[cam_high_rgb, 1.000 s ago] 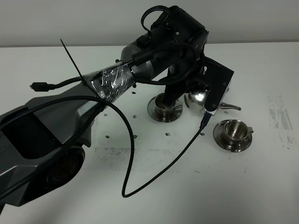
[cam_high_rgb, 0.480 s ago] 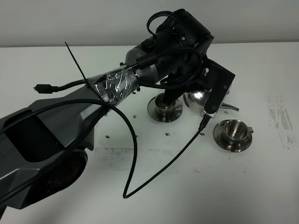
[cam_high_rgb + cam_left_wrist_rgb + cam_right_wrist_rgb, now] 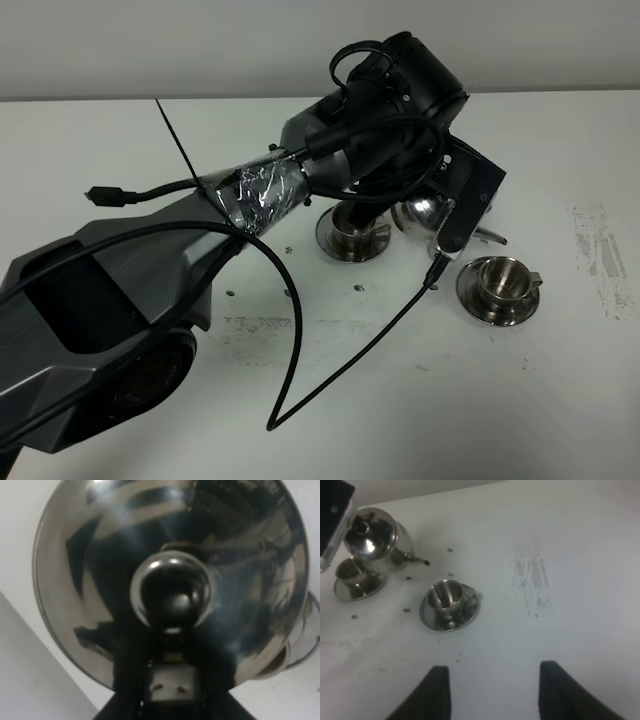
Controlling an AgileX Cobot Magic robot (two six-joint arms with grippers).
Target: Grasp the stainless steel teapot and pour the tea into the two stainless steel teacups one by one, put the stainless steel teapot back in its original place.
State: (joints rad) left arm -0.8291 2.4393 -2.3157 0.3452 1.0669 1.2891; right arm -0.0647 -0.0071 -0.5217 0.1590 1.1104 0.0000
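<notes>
The stainless steel teapot [image 3: 424,212] is between the two cups, spout toward the right. Its domed lid and knob [image 3: 170,596] fill the left wrist view. My left gripper reaches across from the left, mostly hidden behind its wrist mount [image 3: 462,195], and holds the pot at the handle side. One teacup [image 3: 351,223] on its saucer stands left of the pot, and the other teacup [image 3: 501,281] on its saucer [image 3: 497,306] stands front right. My right gripper [image 3: 492,695] is open and empty, away from the teapot [image 3: 372,536] and both cups [image 3: 445,596] [image 3: 349,571]. No tea shows. The pot's own saucer is hidden.
A black cable [image 3: 345,350] loops from the left arm over the white table in front of the cups. A grey scuffed patch [image 3: 598,250] marks the table at the right. Small screw holes dot the surface.
My left arm has shifted a little to the right and turned. The teapot moved slightly with it, and its spout swung a bit toward the front. Cups unmoved.
</notes>
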